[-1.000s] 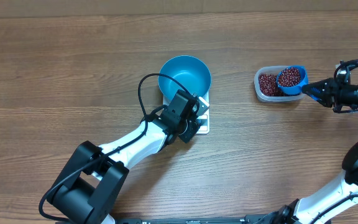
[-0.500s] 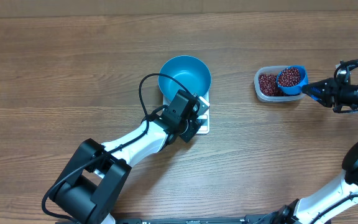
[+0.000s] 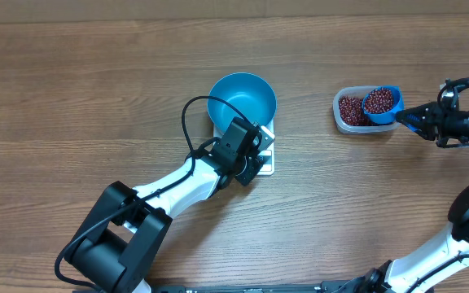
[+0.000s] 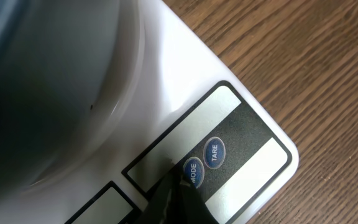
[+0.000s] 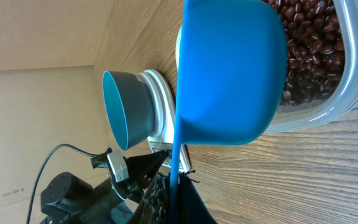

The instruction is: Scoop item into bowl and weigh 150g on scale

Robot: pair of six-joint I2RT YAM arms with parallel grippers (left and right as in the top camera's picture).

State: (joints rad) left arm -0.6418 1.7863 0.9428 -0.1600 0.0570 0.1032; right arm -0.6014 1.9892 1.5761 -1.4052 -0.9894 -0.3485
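As the tiny dark red-brown beans (image 3: 380, 100) look loose and quick to spill, the right gripper (image 3: 412, 117) clenches the handle of the blue plastic scoop (image 5: 229, 74), 3 o'clock from the round blue bowl (image 3: 242, 98); the left gripper (image 4: 178, 196) is closed, empty.

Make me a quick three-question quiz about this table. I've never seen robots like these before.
1. True or false: the blue bowl standing on the scale already has beans in it.
2. Pick one: the scoop gripped by the right gripper is A) empty, B) loaded with beans, C) lying flat on the table.
3. Fill the gap: the left gripper, shut, touches the scale button marked ____.

Key: 1 false, the bowl is empty; 2 B; 3 MODE.
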